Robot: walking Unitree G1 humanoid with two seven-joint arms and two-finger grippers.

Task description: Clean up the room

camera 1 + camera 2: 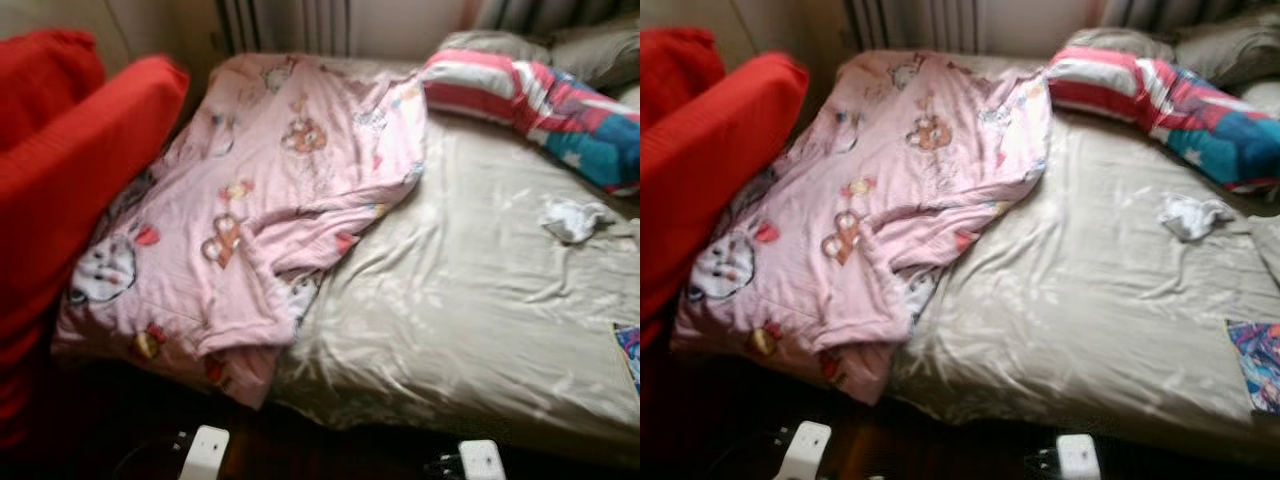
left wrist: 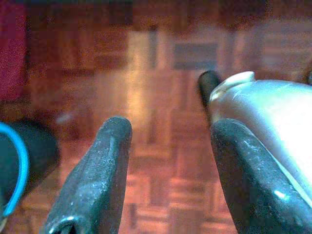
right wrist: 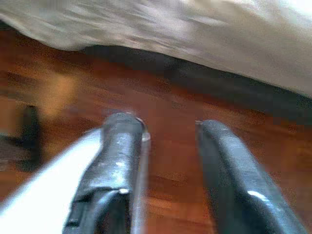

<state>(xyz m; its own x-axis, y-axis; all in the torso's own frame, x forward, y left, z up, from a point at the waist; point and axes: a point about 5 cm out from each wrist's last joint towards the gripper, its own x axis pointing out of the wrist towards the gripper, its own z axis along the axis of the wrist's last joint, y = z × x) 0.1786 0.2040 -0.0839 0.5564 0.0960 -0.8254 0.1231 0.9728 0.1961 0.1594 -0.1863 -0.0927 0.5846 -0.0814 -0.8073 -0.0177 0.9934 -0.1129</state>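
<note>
A pink blanket [image 1: 270, 190] lies rumpled over the bed [image 1: 470, 300], well ahead of both grippers. The left gripper [image 2: 168, 141] and right gripper [image 3: 170, 136] hang over wooden floor [image 2: 146, 87], fingers apart and empty.

No legible text, label, brand, number or sign is found. Cartoon figures are printed on the pink blanket [image 1: 270, 190]; no lettering can be read there.

blanket [image 1: 270, 190] pink, cartoon print | sheet [image 1: 470, 310] beige | pillow [image 1: 530, 105] red-white-blue stripes | cushion [image 1: 70, 170] red
</note>
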